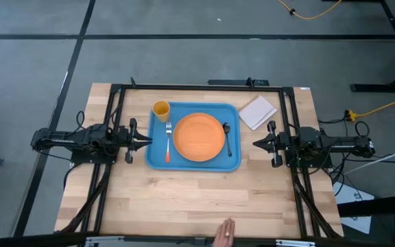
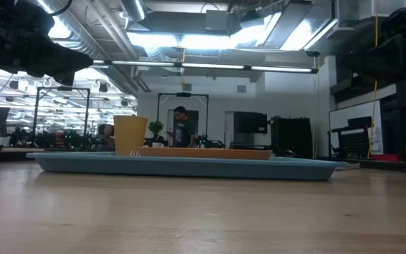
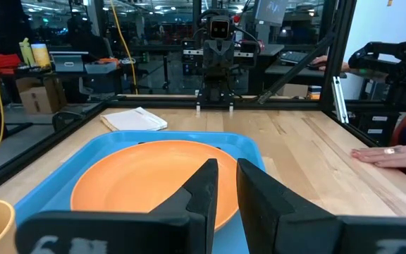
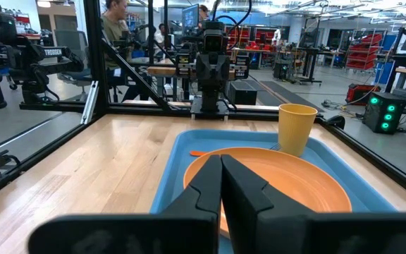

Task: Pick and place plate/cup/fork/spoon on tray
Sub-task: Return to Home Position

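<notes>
The light-blue tray point(image 1: 158, 154) lies mid-table. On it the orange plate point(image 1: 199, 137) rests flat in the middle. The yellow cup point(image 1: 160, 109) stands upright in the tray's far left corner. The fork point(image 1: 168, 140) lies left of the plate and the dark spoon point(image 1: 228, 137) lies right of it. My left gripper point(image 1: 147, 141) hovers at the tray's left edge, its fingers point(image 3: 206, 183) a narrow gap apart and empty. My right gripper point(image 1: 256, 143) is shut and empty, just right of the tray, pointing at the plate point(image 4: 294, 183).
A white square pad point(image 1: 258, 112) lies at the far right, beyond the tray's corner. A person's hand point(image 1: 223, 233) rests on the table's near edge; it also shows in the left wrist view point(image 3: 390, 155). Bare wood lies between the tray and the near edge.
</notes>
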